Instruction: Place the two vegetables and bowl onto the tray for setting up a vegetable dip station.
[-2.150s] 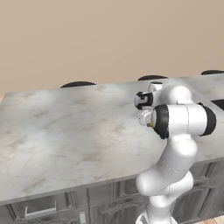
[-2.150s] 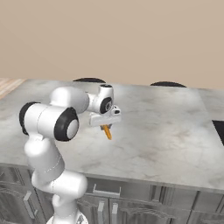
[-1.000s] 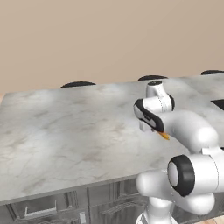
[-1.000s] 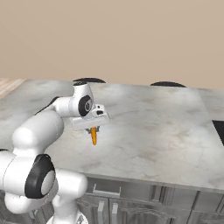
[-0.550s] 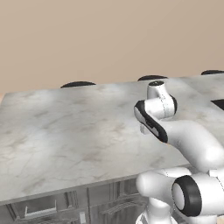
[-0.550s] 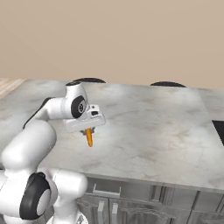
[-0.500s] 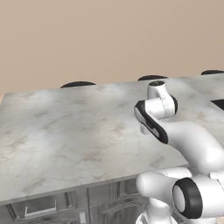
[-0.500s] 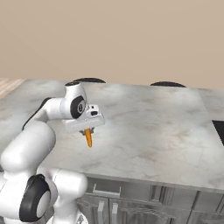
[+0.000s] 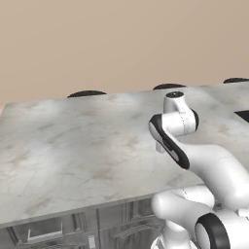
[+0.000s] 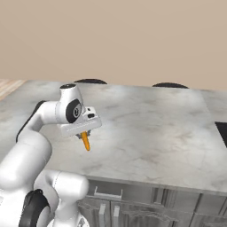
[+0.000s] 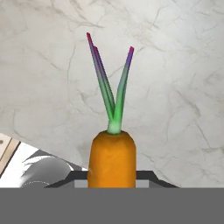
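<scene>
Carrot [image 10: 85, 141] clamped in the pincer [image 10: 84, 133], held in the air above the marble desk [image 10: 150, 133], not touching it. Pincer jaws narrowed onto the carrot, only a small gap, taken up by the carrot body. In the right base view the orange body hangs down from under the white hand, pointed tip lowest and leaning slightly right, over the front-left part of the desk, near the front edge. Hand view: carrot [image 11: 112, 159] stands in the bottom centre between the dark finger tips, blunt orange shoulder toward the camera, and green stalks fan up from it in a V, tips going purple-red. Behind it, grey-veined marble desk [image 11: 175, 65]; at lower left the desk edge cuts diagonally.

Left base view: arm bends over the right part of the desk [image 9: 73, 151], wrist turned down; pincer and carrot hidden behind the arm link, cannot tell the grip from this side. Desk surface around the arm is pale marble with brown veins. Dark round shapes [image 9: 86, 93] sit along the far edge of the desk against the tan wall; too small to tell what they are. Grey cabinet fronts [image 10: 133, 206] with handles below the desk's front edge.
</scene>
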Robot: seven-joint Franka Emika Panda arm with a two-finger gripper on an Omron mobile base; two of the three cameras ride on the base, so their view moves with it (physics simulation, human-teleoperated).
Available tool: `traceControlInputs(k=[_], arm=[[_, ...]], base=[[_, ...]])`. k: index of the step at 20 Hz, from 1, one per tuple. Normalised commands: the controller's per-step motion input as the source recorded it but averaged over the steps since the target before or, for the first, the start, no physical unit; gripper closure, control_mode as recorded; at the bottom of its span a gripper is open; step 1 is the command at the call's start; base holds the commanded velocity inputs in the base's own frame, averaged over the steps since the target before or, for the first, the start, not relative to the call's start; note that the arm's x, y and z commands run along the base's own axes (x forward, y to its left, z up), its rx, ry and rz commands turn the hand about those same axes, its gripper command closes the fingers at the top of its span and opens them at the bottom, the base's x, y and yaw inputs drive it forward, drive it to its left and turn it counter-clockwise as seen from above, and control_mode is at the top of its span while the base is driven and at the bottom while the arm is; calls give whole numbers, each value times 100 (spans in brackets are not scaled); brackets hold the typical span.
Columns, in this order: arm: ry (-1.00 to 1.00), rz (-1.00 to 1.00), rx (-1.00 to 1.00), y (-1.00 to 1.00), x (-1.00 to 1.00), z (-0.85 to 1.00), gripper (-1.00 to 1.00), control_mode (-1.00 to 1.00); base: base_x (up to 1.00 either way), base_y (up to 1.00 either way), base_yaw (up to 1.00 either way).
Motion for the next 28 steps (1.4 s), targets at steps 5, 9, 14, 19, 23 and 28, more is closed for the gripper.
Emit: traceControlInputs(k=[5,9,14,19,23,28], arm=[[0,2,1,2,-6,1,100,-100],[0,0,0,0,0,0,100,-100],[0,0,0,0,0,0,100,-100],[0,0,0,0,0,0,100,100],[0,0,0,0,0,0,100,100],[0,0,0,0,0,0,100,100]], base=[[0,0,0],[0,0,0],[0,0,0],[-7,-2,0],[-40,-10,-1],[-47,-12,-4]])
